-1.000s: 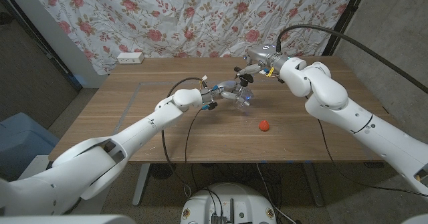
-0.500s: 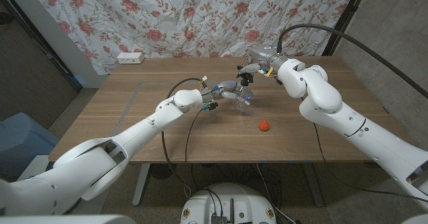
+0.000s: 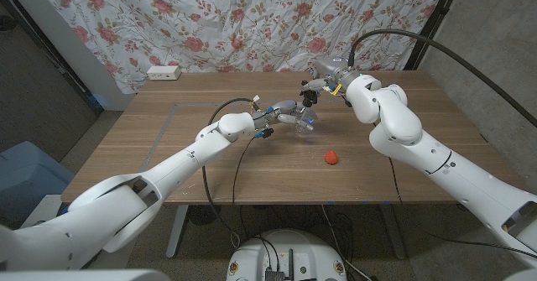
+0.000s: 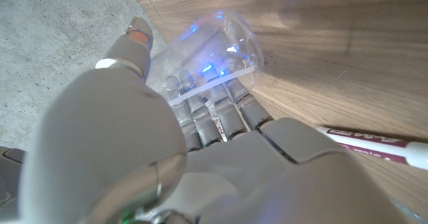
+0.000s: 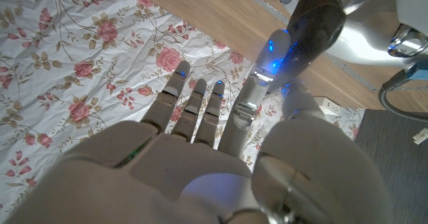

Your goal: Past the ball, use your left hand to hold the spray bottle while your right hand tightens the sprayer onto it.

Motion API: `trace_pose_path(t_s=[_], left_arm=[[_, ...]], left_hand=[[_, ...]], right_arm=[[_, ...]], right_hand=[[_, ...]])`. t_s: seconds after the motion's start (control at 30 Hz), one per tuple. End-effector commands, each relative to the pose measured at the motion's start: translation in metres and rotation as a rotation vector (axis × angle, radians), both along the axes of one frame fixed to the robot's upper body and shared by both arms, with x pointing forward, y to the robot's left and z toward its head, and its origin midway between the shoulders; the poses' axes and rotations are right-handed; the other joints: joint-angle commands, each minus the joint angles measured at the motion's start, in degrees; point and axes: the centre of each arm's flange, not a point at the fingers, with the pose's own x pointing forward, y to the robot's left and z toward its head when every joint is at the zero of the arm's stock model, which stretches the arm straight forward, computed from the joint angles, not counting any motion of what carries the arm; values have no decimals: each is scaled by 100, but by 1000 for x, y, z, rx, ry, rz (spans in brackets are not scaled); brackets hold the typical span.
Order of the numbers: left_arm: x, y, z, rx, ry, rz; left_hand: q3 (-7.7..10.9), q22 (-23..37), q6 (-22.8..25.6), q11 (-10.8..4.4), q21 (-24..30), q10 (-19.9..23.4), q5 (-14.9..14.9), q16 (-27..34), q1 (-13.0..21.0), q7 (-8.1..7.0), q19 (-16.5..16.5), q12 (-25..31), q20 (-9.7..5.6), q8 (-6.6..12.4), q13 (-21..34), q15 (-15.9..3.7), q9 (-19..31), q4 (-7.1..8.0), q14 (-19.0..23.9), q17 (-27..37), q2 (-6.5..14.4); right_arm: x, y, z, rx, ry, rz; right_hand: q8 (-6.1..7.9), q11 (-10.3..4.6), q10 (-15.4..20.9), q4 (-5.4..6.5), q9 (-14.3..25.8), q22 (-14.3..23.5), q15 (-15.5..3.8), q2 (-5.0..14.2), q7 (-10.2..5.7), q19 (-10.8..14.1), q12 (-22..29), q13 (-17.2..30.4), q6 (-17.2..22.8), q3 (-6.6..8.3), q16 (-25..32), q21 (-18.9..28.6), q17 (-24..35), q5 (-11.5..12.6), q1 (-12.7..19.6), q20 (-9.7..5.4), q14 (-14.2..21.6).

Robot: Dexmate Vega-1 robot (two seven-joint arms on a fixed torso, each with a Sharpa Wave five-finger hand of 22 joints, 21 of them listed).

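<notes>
While the left hand (image 3: pixel 284 113) grips a clear spray bottle (image 3: pixel 304 120) past the red ball (image 3: pixel 332 157), the right hand (image 3: pixel 317 86) works at the dark sprayer (image 3: pixel 308 101) on the bottle's top.

Near the middle of the wooden table (image 3: pixel 168 138), the left fingers wrap around the transparent bottle, seen clearly in the left wrist view (image 4: pixel 214 57), where a white marker (image 4: pixel 374 144) lies on the wood beside the hand. In the right wrist view, the right hand (image 5: pixel 200 157) pinches the dark sprayer (image 5: pixel 304 30) between thumb and one finger, with the other fingers extended straight. The likely risks: the slick bottle turning inside the left hand's hold as the right hand twists, or the light pinch slipping off the sprayer, leaving it loose or cross-threaded.
</notes>
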Motion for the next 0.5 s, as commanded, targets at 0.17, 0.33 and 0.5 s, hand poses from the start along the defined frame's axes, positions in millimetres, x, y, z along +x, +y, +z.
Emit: trace_pose_path(t_s=[0.17, 0.33, 0.5], left_arm=[[1, 1, 4, -25, -14, 21], [3, 1, 5, -33, -15, 24], [4, 0, 4, -39, -12, 24]], left_hand=[[166, 10, 336, -46, -9, 74, 28, -18, -524, 100, 7, 0, 12, 37, 12, -687, 3, 101, 47, 9, 906], [169, 10, 349, -46, -9, 66, 28, -19, -520, 102, 8, -5, 13, 42, 14, -691, 2, 98, 42, 11, 905], [171, 10, 336, -50, -10, 68, 27, -16, -521, 107, 4, -6, 16, 37, 16, -679, 2, 101, 41, 18, 912]], right_arm=[[8, 0, 0, 92, 19, 5], [9, -2, 2, 117, 12, 12], [9, -6, 6, 128, 9, 41]], right_hand=[[166, 0, 112, -2, 71, 26, 38, -86, 98, 88, -31, 20, 58, 93, 26, 0, -30, 124, 250, 7, 90], [239, 11, 184, 121, 124, 28, 92, -169, 5, 159, -48, 21, -32, 40, 46, 13, -29, 164, 136, 4, 168], [189, 76, 259, 304, 36, 31, 213, -346, 20, 140, -81, 28, -186, -163, 28, -12, -20, 95, -347, 27, 193]])
